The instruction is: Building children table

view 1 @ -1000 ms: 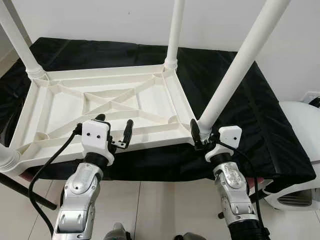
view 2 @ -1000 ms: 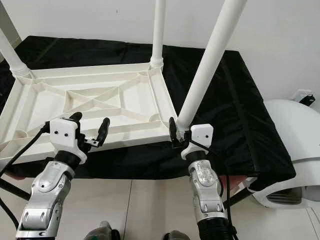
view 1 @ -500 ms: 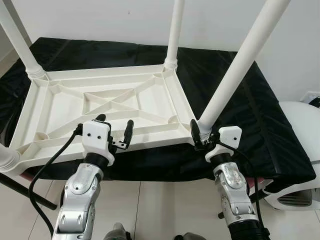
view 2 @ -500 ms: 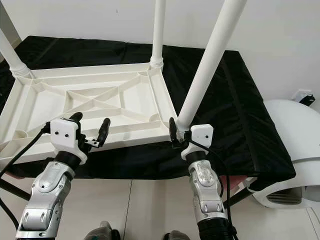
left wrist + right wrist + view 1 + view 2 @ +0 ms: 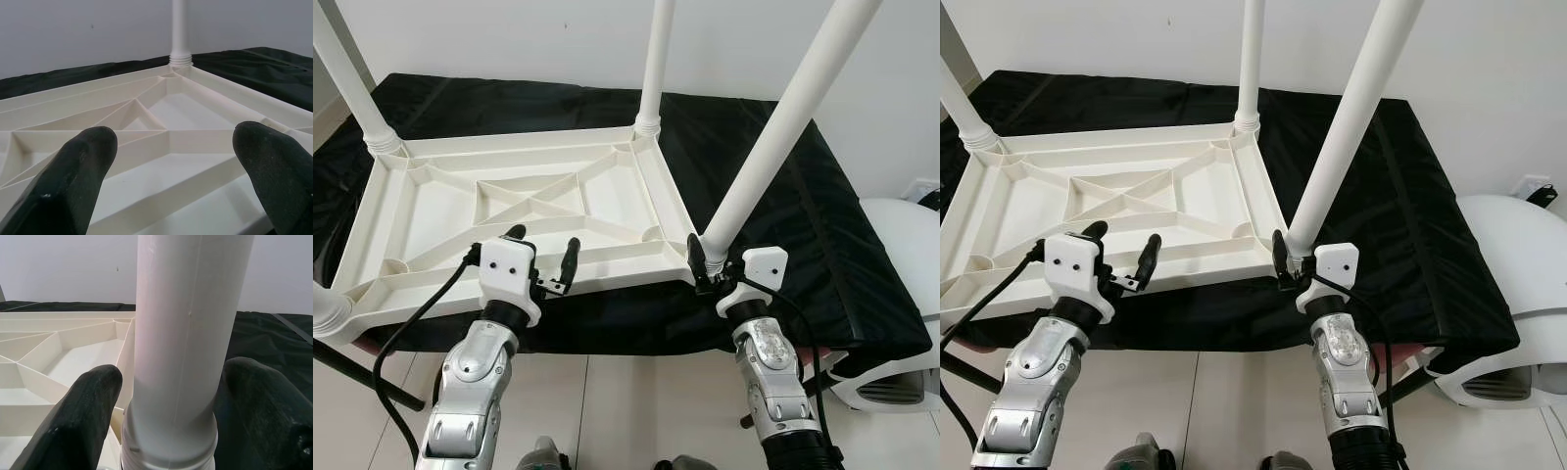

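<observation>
Right gripper (image 5: pixel 707 266) still straddles table leg (image 5: pixel 773 137); left gripper (image 5: pixel 544 262), spread, shifted slightly rightward.

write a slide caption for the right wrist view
Right gripper straddling the base of a white table leg, one finger on each side, where it joins the upturned tabletop.

Silver arms, white wrist housings, black fingers (image 5: pixel 571 262), black cables.

Left arm: silver, raised forward, wrist level. Left gripper (image 5: pixel 542 260): black fingers (image 5: pixel 73 181) spread wide, nothing between them. Right arm: silver, raised forward. Right gripper (image 5: pixel 710 264): fingers (image 5: pixel 78 411) open around a white table leg (image 5: pixel 188 333), one each side.
</observation>
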`<state>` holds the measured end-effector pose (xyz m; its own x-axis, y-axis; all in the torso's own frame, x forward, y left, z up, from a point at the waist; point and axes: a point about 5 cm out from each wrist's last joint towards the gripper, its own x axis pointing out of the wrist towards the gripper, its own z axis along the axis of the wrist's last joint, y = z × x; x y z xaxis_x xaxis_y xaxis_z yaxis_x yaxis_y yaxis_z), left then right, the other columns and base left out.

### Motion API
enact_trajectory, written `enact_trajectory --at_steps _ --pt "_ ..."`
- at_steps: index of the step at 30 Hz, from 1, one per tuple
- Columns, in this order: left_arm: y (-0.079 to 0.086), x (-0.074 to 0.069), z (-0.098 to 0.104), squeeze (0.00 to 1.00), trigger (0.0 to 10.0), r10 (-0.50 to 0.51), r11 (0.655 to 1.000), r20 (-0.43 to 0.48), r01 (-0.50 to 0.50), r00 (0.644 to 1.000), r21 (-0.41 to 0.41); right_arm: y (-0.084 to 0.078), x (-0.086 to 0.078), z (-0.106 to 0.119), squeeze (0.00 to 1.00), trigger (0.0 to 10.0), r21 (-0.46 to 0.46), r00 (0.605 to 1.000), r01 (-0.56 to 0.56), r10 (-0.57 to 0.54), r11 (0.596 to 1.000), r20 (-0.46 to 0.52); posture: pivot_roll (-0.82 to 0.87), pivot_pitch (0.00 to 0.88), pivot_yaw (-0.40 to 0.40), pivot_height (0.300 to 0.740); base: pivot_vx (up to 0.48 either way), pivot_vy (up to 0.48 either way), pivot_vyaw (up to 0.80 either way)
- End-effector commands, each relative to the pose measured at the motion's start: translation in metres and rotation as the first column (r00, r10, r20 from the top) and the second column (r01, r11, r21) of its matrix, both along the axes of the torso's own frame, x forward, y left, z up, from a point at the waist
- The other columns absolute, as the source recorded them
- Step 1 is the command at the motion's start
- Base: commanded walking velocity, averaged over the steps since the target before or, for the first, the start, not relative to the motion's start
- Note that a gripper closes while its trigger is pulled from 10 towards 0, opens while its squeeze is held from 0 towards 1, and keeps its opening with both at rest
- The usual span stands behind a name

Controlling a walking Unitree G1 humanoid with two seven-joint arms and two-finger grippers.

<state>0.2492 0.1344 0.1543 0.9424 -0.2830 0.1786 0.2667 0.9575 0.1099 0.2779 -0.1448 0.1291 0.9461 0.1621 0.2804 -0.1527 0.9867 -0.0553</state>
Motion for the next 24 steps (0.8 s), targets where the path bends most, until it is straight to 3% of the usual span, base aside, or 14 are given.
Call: enact_trajectory --at_steps 1,15,24 --pt "-0.004 -0.001 -0.003 0.0 10.0 -0.06 0.998 -0.012 0.06 0.998 0.026 0.0 0.0 -0.001 0.0 10.0 -0.008 1.0 -0.007 0.007 1.0 0.005 0.05 0.003 -0.016 0.74 0.0 0.0 0.0" --pt "-0.017 0.007 -0.006 0.0 10.0 -0.141 0.987 -0.028 0.143 0.99 0.071 -0.001 0.0 0.0 0.0 10.0 -0.012 1.0 -0.008 0.008 1.0 0.009 0.03 0.0 -0.01 0.74 0.0 0.0 0.0" --pt "-0.03 0.02 -0.005 0.0 10.0 -0.221 0.966 -0.025 0.222 0.975 0.132 0.0 0.0 0.0 0.0 10.0 -0.014 1.0 -0.01 0.01 1.0 0.011 0.03 0.0 -0.008 0.74 0.0 0.0 0.0"
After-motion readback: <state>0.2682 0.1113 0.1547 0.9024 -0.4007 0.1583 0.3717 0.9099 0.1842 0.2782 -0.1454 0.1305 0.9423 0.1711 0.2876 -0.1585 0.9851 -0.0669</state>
